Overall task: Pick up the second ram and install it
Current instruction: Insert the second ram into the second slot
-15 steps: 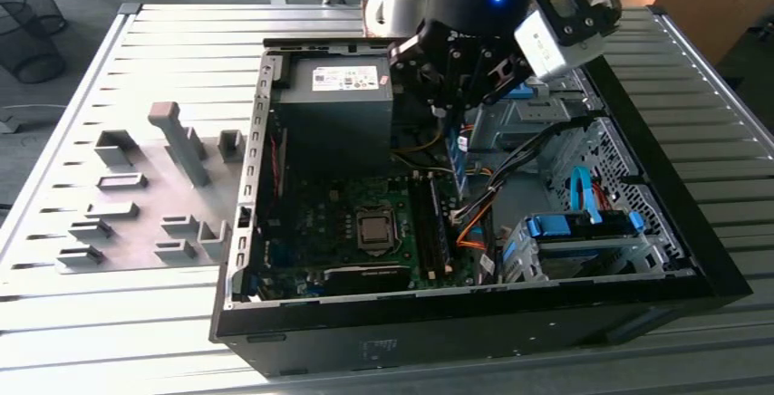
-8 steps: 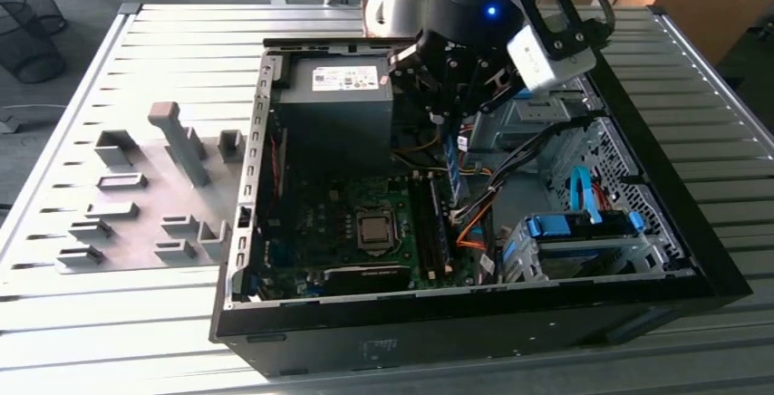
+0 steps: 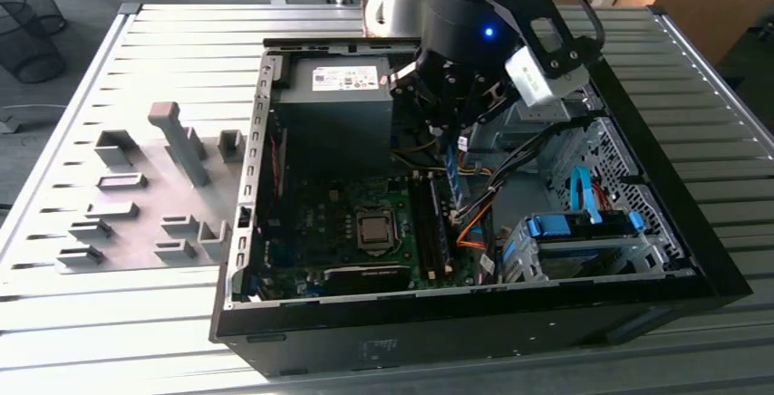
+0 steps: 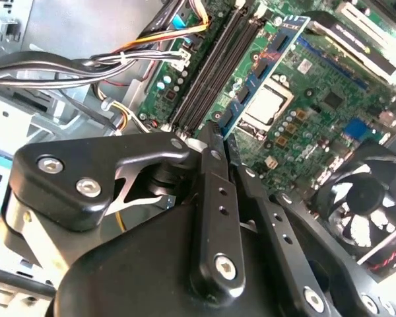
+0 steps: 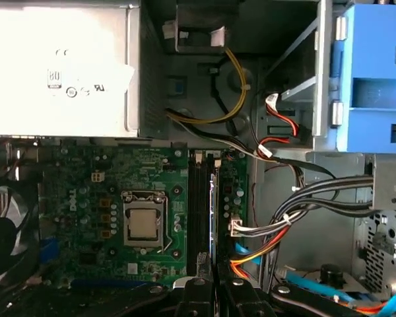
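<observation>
I had the gripper [image 3: 454, 137] clamped on the ram [image 3: 454, 170], which hung edge-down inside the case [image 3: 484, 322], just above the slots [image 5: 203, 208] beside the CPU [image 5: 144, 224] on the motherboard [image 4: 317, 86].

Some print can be made out on the power supply's label [image 5: 59, 69]

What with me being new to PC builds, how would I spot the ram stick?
Look inside the open black computer case, above the green motherboard. The claw reaches down there, shut on the second ram: a slim blue-green board seen nearly edge-on over the long black slots, flat, unlike the cables beside it.
</observation>
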You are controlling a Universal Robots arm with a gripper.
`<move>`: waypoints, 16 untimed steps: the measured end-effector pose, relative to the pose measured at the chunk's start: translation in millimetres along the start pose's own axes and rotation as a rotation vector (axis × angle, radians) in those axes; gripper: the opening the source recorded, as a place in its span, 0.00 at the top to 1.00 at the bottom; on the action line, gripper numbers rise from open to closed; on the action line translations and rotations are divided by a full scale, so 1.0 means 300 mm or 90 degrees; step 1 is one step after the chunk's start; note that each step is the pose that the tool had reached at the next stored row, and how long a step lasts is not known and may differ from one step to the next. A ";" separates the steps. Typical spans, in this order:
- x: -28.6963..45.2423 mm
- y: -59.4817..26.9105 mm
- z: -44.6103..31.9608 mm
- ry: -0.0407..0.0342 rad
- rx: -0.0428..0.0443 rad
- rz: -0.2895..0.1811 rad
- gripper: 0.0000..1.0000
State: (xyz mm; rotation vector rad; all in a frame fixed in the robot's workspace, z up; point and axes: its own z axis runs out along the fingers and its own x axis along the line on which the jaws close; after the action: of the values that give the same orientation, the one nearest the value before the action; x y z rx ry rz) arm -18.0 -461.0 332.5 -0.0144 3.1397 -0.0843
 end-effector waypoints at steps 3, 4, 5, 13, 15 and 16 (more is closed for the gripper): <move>0.000 0.001 0.014 -0.0005 -0.0063 -0.007 0.86; 0.000 0.001 0.020 -0.0005 -0.0067 -0.007 0.86; 0.000 0.001 0.026 -0.0005 -0.0068 -0.007 0.86; 0.000 0.004 0.074 -0.0008 -0.0069 -0.007 0.86; 0.000 0.004 0.084 -0.0008 -0.0069 -0.007 0.86; 0.000 0.005 0.087 -0.0007 -0.0068 -0.007 0.86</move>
State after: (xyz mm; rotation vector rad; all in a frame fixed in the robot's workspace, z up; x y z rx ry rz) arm -18.0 -461.0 306.4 -0.0321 3.1392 -0.0674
